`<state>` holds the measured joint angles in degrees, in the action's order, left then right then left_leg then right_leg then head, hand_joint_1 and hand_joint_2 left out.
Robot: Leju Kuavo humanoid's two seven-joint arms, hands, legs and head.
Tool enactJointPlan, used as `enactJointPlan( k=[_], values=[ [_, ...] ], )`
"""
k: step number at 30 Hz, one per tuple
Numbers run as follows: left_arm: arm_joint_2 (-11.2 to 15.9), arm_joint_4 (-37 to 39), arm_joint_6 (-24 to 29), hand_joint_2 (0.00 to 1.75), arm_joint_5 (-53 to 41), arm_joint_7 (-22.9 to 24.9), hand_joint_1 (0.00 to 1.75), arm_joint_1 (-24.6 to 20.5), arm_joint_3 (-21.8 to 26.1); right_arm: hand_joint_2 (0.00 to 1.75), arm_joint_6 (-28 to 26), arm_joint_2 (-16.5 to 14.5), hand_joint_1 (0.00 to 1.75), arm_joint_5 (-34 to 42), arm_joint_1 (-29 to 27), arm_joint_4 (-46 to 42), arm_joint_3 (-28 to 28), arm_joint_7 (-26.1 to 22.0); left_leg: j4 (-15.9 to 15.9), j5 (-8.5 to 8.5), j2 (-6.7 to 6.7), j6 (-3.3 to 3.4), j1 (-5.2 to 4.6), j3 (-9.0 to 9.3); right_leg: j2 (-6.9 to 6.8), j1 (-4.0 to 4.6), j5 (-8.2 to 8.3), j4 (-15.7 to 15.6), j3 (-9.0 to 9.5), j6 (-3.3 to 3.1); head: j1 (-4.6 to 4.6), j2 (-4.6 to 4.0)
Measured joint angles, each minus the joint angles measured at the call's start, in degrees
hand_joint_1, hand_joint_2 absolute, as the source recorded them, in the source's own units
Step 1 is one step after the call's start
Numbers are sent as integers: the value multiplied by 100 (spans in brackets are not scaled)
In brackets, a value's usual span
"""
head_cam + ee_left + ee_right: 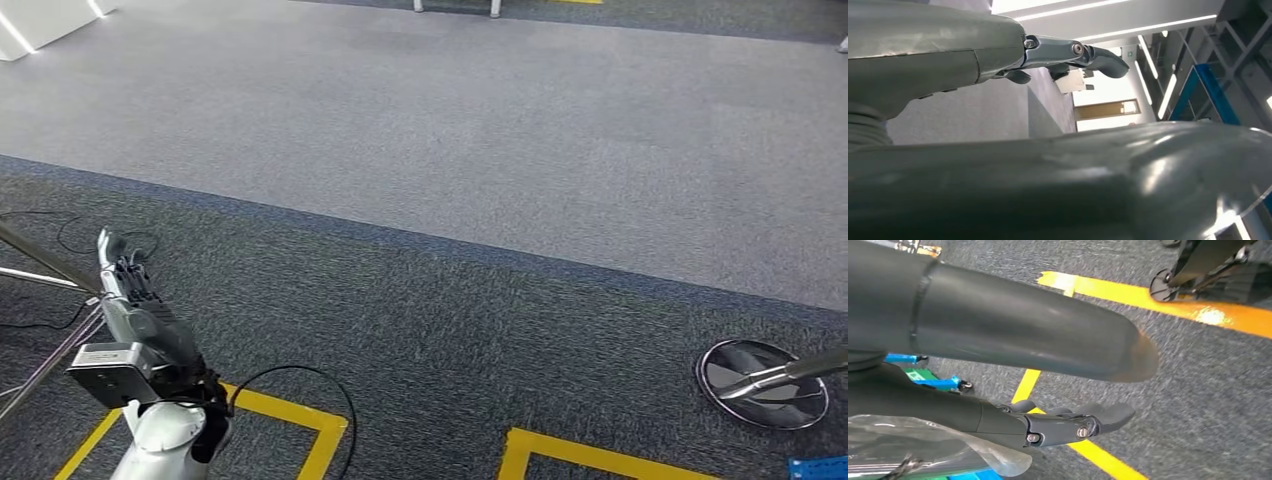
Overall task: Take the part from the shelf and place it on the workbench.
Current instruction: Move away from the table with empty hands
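1. Part: I cannot place it; ahead lies only floor (500,150).
2. Left robot hand (127,278): fingers straight, spread, holding nothing.
3. Right robot hand (1068,422): fingers straight, thumb apart, holding nothing; clear film (923,440) by the wrist, unidentified.
4. Handling: weight, stiffness and grip point unjudged until I see the part.

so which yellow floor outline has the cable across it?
The left yellow outline, nearest the left hand: a black cable loops over its corner. The right outline, by the round metal base, has none.
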<state>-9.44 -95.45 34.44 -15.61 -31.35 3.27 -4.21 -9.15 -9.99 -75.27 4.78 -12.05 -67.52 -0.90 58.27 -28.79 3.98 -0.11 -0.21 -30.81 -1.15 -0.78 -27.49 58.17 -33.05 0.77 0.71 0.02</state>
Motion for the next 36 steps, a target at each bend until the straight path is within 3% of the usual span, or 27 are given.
enactJointPlan(
  k=[2,4,5,6,7,10,12,14,16,19,20,21,22,24,26,29,31,32,34,36],
  values=[
    [2,0,4,0,0,1,0,6,-1,0,-1,1,0,0,4,-1,0,13,454,-306,-188,-48,25,-179,77,-8,18,-8,-1,-59,19,0],
    [3,0,8,0,0,1,0,23,-1,0,-3,2,0,2,9,-2,0,18,1255,-676,-315,-53,32,-534,174,9,22,-7,-9,-90,29,0],
    [3,0,9,0,0,1,0,31,0,0,-3,2,0,3,8,-2,0,18,1537,-751,-328,-42,31,-667,231,21,23,-6,-9,-95,32,0],
    [4,0,10,0,0,1,0,37,1,0,-2,2,0,3,5,-2,0,19,1645,-722,-335,-22,29,-728,291,32,24,-6,-6,-98,32,0],
    [4,0,11,0,0,1,0,39,1,0,-1,2,0,4,1,-2,0,19,1528,-584,-349,7,25,-688,349,41,24,-5,2,-98,32,0],
    [4,0,11,0,-1,1,0,35,0,0,4,-9,0,4,7,0,0,22,414,29,-609,130,-6,-216,521,44,28,-1,23,-88,28,0],
    [4,0,13,0,-2,2,0,27,0,0,5,-18,0,4,15,1,0,23,26,124,-737,169,-24,-66,610,27,49,3,-22,-45,34,0],
    [2,0,14,0,-2,3,0,20,-1,0,7,-17,0,5,4,1,0,27,-55,127,-673,175,-17,-52,659,11,70,3,-76,16,44,0],
    [-4,0,13,0,-3,3,0,15,-7,0,10,-16,0,6,-7,1,-1,32,-141,173,-569,195,5,-24,508,23,-44,171,-189,60,30,1],
    [-7,0,13,0,-3,5,0,25,-9,0,25,-15,0,7,11,1,-1,36,-185,199,-371,227,0,-21,206,20,-543,1150,-678,116,-7,1],
    [-6,0,14,0,-2,6,0,30,-8,0,32,-15,0,7,12,1,0,36,-182,196,-305,228,-4,-27,175,10,-651,1458,-826,137,-10,0],
    [-7,0,15,0,-2,7,0,32,-8,0,36,-14,0,8,7,1,-1,36,-180,194,-244,226,-5,-31,156,1,-654,1585,-880,157,-11,0],
    [-7,0,15,0,-2,7,0,31,-8,0,39,-11,0,9,0,1,-1,37,-175,189,-189,219,-2,-31,134,-7,-553,1488,-820,173,-11,0],
    [-6,0,16,0,-2,9,0,30,-7,0,40,2,0,9,-5,0,-2,38,-147,163,-96,179,3,-26,-1,-21,-203,735,-409,199,-14,0],
    [-3,0,16,0,-3,13,0,23,-5,0,49,8,0,9,11,0,-2,37,-94,124,-28,116,-22,-33,-128,-15,-31,114,-59,154,-8,0],
    [-1,0,14,0,-3,16,0,10,-9,0,64,7,0,10,7,1,-2,37,-62,106,51,58,-39,-30,-65,12,-23,13,-2,32,6,0],
    [0,0,14,0,-3,16,0,6,-11,0,66,8,0,10,0,0,-2,38,69,-13,-47,10,-9,-69,9,6,-3,8,-6,-34,15,0],
    [2,0,14,0,-3,16,0,7,-9,0,66,8,0,10,5,-1,-2,38,287,-163,-144,-16,4,-156,50,1,8,3,-7,-67,24,0],
    [3,0,14,0,-3,16,0,12,-8,0,65,9,0,10,15,-2,-2,38,1048,-559,-306,-39,19,-482,144,11,19,3,-16,-106,40,0],
    [4,0,14,0,-2,16,0,18,-7,0,66,9,0,10,12,-2,-2,38,1634,-736,-333,-20,18,-753,254,32,27,4,-23,-122,43,0]
  ],
)
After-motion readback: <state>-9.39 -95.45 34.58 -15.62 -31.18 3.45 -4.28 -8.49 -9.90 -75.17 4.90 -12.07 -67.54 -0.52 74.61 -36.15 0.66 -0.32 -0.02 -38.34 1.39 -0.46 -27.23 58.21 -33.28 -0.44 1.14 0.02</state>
